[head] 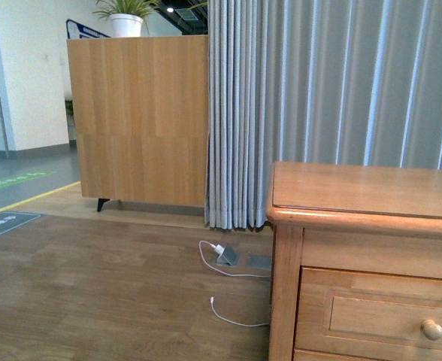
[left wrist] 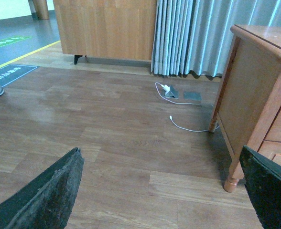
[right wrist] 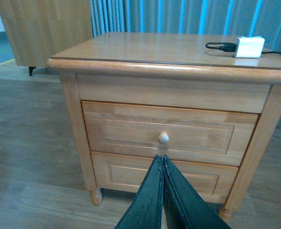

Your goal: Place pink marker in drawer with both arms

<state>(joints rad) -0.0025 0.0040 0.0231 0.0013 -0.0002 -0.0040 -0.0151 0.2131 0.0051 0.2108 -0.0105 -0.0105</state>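
Honey-coloured wooden dresser (right wrist: 167, 119) standing on a wood-plank floor (head: 101, 293), in front of a grey pleated curtain (head: 319, 90). In the right wrist view, seen front-on: top drawer (right wrist: 171, 132) fully shut, raised-panel front, round pale knob (right wrist: 163, 138) at its centre; a like lower drawer (right wrist: 131, 174) directly beneath, also shut. On the dresser top, near the front edge toward the right end, a small white box (right wrist: 248, 46) with a black cable (right wrist: 219, 46) plugged into it. No pink marker visible in any of the three views; cannot tell where it lies.

Right hand (right wrist: 162, 191) low in front of the dresser, its two dark fingers (right wrist: 150, 200) pressed together edge to edge, closed with nothing between them, tips pointing up toward the lower drawer, just below the knob's line.

Left hand (left wrist: 164, 191) spread wide: one rough dark finger (left wrist: 49, 195) on one side of the left wrist view, the other on the far side, bare floor between them, nothing held. Beside it, the dresser's side panel and a turned foot (left wrist: 231, 181).

In the front view, only the dresser's near corner, top edge and part of the top drawer with its knob showing; neither arm in sight. On the floor beside the dresser, a white cable (head: 232, 316) lying loose, and a white plug in a grey floor socket (head: 225, 254) near the curtain's hem. Further back, a tall wooden cabinet (head: 138, 120) on dark legs with a potted plant (head: 127, 15) on top.
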